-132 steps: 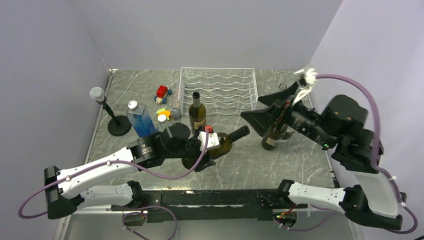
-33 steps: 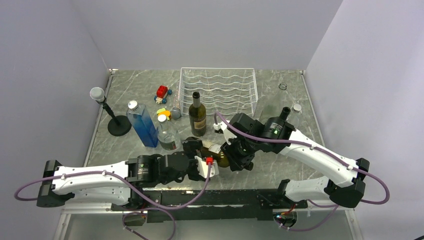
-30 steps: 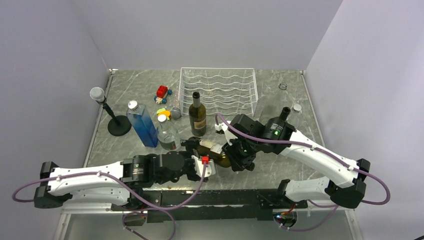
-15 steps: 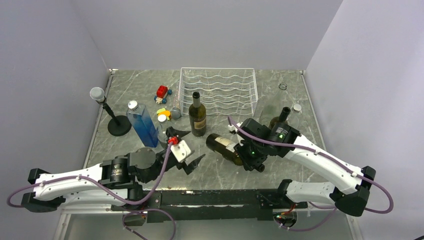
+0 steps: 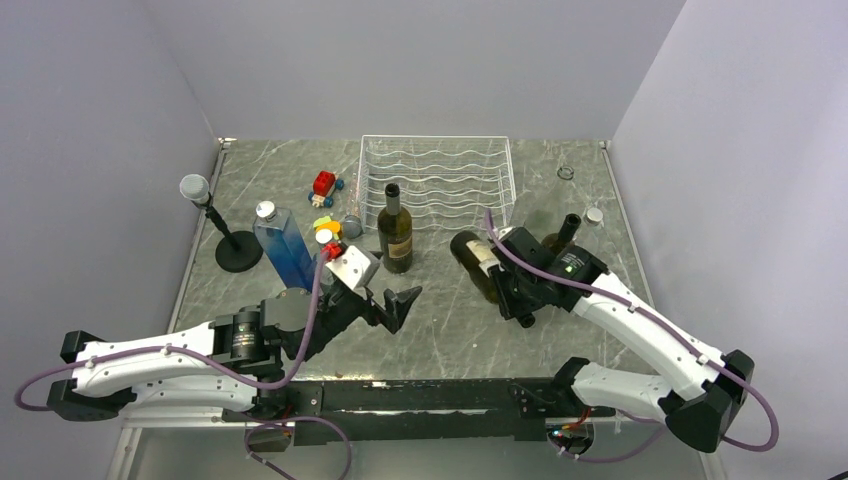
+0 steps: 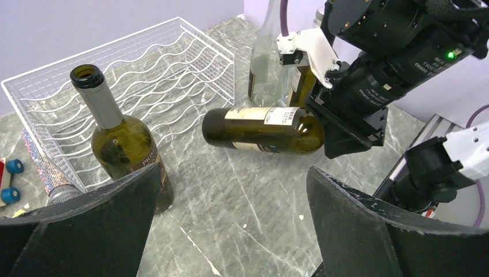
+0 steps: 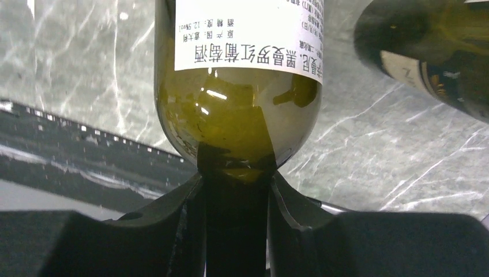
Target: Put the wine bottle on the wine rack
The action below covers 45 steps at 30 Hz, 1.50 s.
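Note:
My right gripper (image 5: 514, 291) is shut on the neck of a green wine bottle (image 5: 476, 260) with a white label. It holds the bottle lying flat above the table, base toward the white wire wine rack (image 5: 437, 180) at the back. The right wrist view shows the bottle's shoulder (image 7: 239, 109) just beyond the shut gripper (image 7: 236, 193). My left gripper (image 5: 385, 300) is open and empty, left of the held bottle (image 6: 262, 130). Its wrist view shows the gripper (image 6: 233, 173) over bare marble and the rack (image 6: 144, 75) empty.
A second wine bottle (image 5: 395, 232) stands upright in front of the rack. A dark bottle (image 5: 563, 238) stands behind my right arm. A blue bottle (image 5: 285, 250), a microphone stand (image 5: 222, 235), a red toy car (image 5: 324, 185) and small caps (image 5: 594, 214) are around.
My left gripper has let go of the bottle, opened and drawn back left. My right gripper has taken the bottle by the neck and carried it back and right, toward the rack.

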Tool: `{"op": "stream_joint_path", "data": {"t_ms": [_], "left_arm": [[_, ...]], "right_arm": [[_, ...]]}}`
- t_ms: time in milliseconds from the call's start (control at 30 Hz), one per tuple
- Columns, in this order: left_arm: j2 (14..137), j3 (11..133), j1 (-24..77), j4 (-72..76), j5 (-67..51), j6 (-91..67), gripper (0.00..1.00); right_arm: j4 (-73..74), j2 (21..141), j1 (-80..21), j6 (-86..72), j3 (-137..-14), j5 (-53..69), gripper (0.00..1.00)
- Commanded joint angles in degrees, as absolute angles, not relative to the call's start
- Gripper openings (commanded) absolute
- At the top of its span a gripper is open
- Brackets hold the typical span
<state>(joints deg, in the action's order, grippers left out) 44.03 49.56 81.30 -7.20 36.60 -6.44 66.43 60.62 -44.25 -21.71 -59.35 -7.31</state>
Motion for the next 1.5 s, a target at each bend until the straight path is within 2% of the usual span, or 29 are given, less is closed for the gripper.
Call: {"op": "stream_joint_path", "data": {"t_ms": [0,333,867,1167,1467], "left_arm": [[43.48,50.36,81.21,-4.4,39.92,-10.39,0.99],[43.37,50.37,81.25,-5.97,41.04,-12.56,0.99],[44.91,50.71,81.2,-8.13,42.32,-14.13,0.99],[44.71,51.56,81.16,-9.89,45.0,-15.94,0.99],[43.29,50.27,81.2,-6.89,42.35,-14.6,0.99]], "right_arm": [[54.46,57.77,-42.33,-25.57,-59.05,-13.46,0.0],[47.31,59.19,-39.91,-29.14,-57.12,-16.64,0.0],[41.7,64.03,-37.73,-29.93,-54.91,-14.46,0.0],[37.95,65.27,-37.53,-31.83,-53.17,-19.31,0.0],[20.56,65.75,-37.53,-36.82,-42.43,-24.11,0.0]]}}
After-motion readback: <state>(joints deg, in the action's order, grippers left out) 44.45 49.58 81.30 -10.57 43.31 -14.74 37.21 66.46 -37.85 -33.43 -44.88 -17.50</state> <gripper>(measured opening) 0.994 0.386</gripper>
